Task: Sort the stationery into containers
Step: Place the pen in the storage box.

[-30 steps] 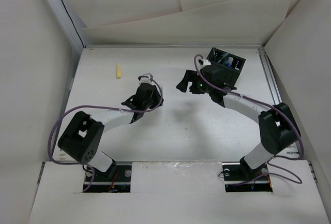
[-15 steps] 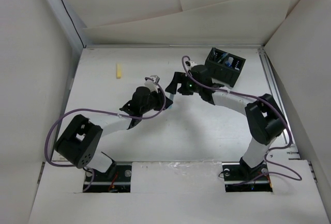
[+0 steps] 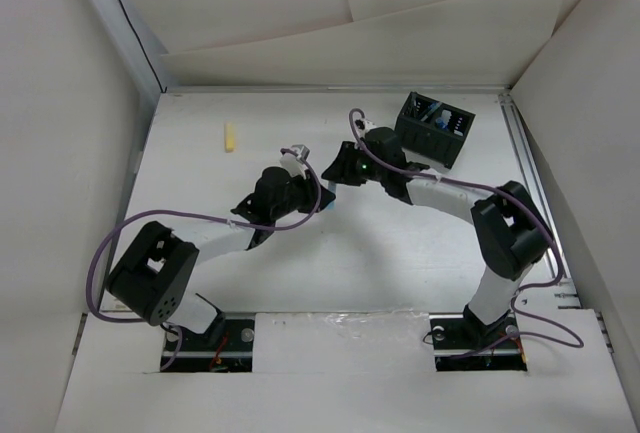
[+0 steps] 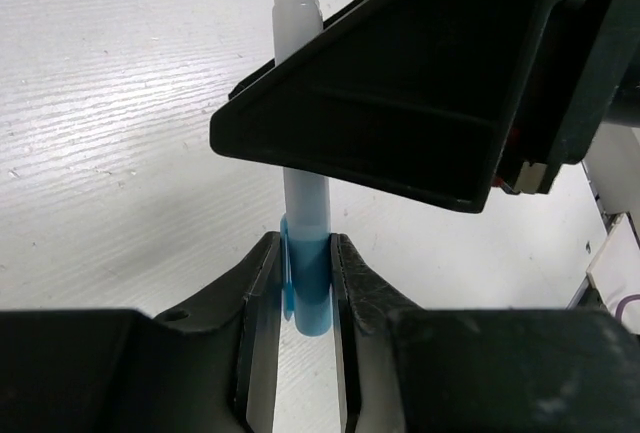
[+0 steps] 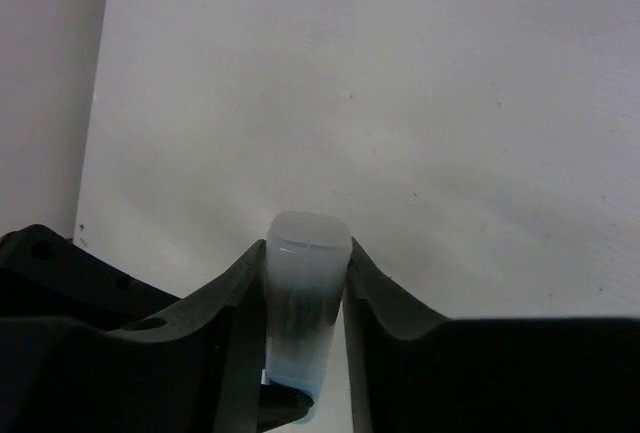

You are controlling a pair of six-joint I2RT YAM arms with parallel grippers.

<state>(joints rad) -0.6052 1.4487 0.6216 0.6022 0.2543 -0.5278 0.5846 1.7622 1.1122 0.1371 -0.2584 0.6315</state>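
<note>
A light-blue highlighter (image 4: 305,215) with a pale translucent cap (image 5: 306,253) hangs above the table between both arms. My left gripper (image 4: 305,258) is shut on its blue end. My right gripper (image 5: 305,268) has its fingers pressed against both sides of the cap end. In the top view the two grippers meet mid-table, the left gripper (image 3: 305,193) just below and left of the right gripper (image 3: 337,169). The black two-compartment container (image 3: 433,129) stands at the back right with pens in it. A yellow highlighter (image 3: 229,137) lies at the back left.
A metal rail (image 3: 522,148) runs along the table's right side, close to the container. White walls enclose the left, back and right. Purple cables loop off both arms.
My right arm swung left from the container to the left gripper and closed its open jaws on the highlighter's cap. The left arm shifted slightly right, still holding the highlighter.
</note>
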